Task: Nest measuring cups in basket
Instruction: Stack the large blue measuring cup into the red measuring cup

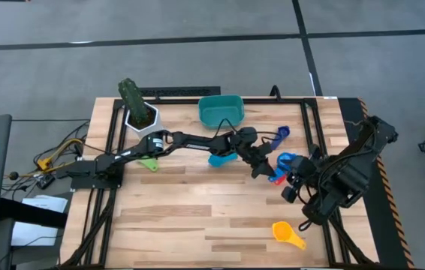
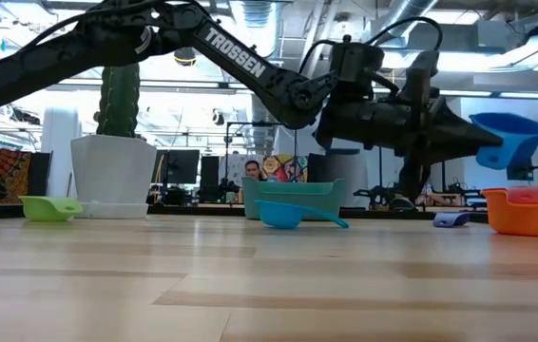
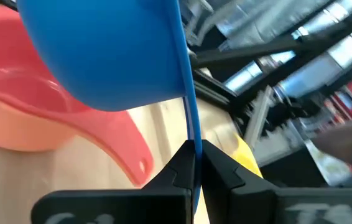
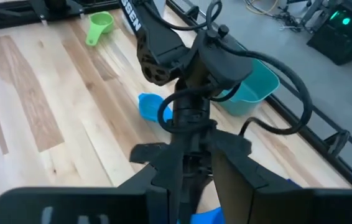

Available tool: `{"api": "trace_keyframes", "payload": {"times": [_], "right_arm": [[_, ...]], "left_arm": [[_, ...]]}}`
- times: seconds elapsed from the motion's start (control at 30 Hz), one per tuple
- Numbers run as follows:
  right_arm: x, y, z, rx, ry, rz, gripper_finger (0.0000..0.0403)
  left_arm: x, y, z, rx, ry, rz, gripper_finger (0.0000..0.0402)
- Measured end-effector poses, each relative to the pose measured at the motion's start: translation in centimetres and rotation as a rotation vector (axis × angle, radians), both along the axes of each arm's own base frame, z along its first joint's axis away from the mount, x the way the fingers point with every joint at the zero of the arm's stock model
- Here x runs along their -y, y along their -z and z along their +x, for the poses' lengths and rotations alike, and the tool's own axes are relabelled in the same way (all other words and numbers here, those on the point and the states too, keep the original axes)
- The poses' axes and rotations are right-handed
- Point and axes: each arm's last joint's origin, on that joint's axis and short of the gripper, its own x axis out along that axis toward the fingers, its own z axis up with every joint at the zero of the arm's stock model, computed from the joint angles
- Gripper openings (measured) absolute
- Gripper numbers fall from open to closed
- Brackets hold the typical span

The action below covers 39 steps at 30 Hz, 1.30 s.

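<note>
My left gripper (image 1: 266, 166) reaches in from the table's left and is shut on a blue measuring cup (image 2: 507, 138). It holds the cup in the air over a red cup (image 3: 20, 81). In the low view the red cup seems to sit inside an orange one (image 2: 528, 214). My right gripper (image 1: 291, 189) hovers open just nearside of them, with nothing between its fingers. The teal basket (image 1: 220, 110) stands at the far edge. A light blue cup (image 1: 220, 157), a small dark blue cup (image 1: 281, 133), a green cup (image 1: 148, 163) and a yellow cup (image 1: 287, 234) lie on the tabletop. My left gripper pinches the blue cup's flat handle (image 3: 191, 134) between its two fingers (image 3: 226, 171), at the handle's free end. The fingers come nearly level from the table's left and lie along the handle. The cup is lifted clear, its bowl (image 3: 107, 50) beyond the fingertips above the red cup.
A white pot with a green plant (image 1: 139, 109) stands at the far left beside the basket. Bare wood lies along the near edge, left of the yellow cup. Cables and a black rail run along the table's left side and far edge.
</note>
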Motion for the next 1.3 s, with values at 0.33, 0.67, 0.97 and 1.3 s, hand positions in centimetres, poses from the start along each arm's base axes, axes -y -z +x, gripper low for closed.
{"api": "trace_keyframes", "payload": {"times": [0.33, 0.67, 0.97, 1.3], "right_arm": [[0.3, 0.0, 0.2, -0.022, -0.002, -0.021, 0.0109], [0.9, 2.3, -2.5, -0.103, -0.077, -0.025, 0.0109], [5.6, 4.9, -6.6, -0.022, -0.035, 0.066, 0.0109], [7.6, 5.3, -6.1, -0.111, -0.150, 0.137, 0.0109]], "left_arm": [[-1.3, 1.1, -0.7, -0.054, 0.118, 0.040, 0.0000], [-1.5, 0.0, -0.4, 0.012, 0.086, 0.028, 0.0000], [-1.6, 0.1, -0.4, -0.016, 0.066, 0.002, 0.0000], [-0.5, 0.1, 0.0, -0.048, -0.013, -0.027, 0.0000]]}}
